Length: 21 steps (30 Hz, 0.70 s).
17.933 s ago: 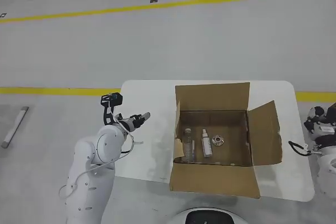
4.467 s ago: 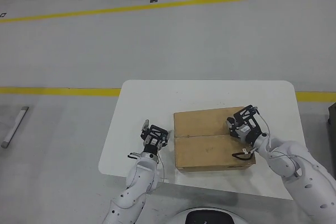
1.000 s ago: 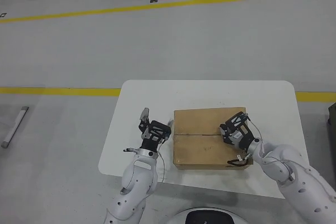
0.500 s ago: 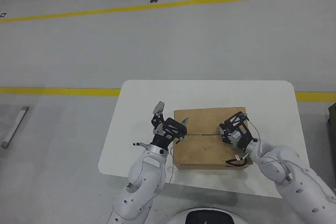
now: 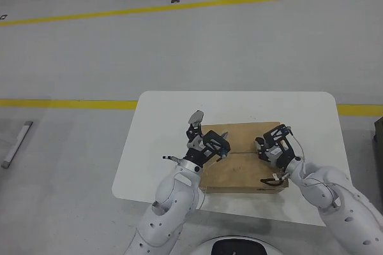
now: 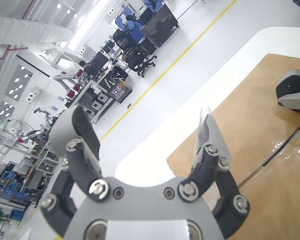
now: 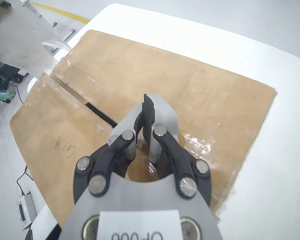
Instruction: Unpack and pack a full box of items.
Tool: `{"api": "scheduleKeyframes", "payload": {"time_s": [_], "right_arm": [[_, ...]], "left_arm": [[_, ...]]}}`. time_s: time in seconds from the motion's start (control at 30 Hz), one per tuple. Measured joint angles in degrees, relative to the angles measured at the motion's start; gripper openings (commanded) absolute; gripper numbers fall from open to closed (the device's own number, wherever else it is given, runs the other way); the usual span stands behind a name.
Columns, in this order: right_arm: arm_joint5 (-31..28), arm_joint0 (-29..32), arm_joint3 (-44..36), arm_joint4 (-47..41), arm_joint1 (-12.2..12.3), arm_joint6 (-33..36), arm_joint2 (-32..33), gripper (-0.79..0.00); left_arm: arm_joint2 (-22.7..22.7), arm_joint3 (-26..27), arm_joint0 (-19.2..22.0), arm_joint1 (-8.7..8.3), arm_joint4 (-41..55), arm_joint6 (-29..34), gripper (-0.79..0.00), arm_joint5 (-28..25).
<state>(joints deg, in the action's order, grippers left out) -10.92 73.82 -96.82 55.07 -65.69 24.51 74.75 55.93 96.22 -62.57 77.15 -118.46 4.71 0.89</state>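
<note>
since half a second ago our left gripper (image 5: pixel 209 126) has swung in from the side and now hangs over the left end of the closed brown cardboard box (image 5: pixel 239 173); our right gripper (image 7: pixel 145 111) has hardly shifted. the box sits near the middle of the white table (image 5: pixel 159 121), both top flaps folded flat and meeting along a centre seam (image 5: pixel 239 153), so we judge the packing done and the flaps being kept down. that would explain the right gripper at the seam's right end: its fingers are pressed together with nothing between them, tips aimed at the cardboard beside a small gap in the seam. we cannot tell whether they touch. the left gripper is spread wide and holds nothing, pointing out across the table rather than down, one finger over the box's corner, the other over bare table. our left forearm reaches up from the table's near edge; the right comes in across the box's near right corner.
</note>
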Motion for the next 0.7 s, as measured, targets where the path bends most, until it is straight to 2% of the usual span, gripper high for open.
{"api": "scheduleKeyframes", "payload": {"time_s": [0.3, 0.7], "right_arm": [[4.61, 1.97, -3.93, -1.92, 0.63, -0.66, 7.95, -0.76], [4.69, 6.89, -5.56, -4.43, 1.4, -1.73, 17.01, -0.76]], "left_arm": [[-2.25, -1.77, 1.61, 1.02, -0.58, 1.41, 0.0, -0.85], [-7.23, -6.05, 4.79, 2.94, -1.92, 3.24, 0.0, -2.79]]}}
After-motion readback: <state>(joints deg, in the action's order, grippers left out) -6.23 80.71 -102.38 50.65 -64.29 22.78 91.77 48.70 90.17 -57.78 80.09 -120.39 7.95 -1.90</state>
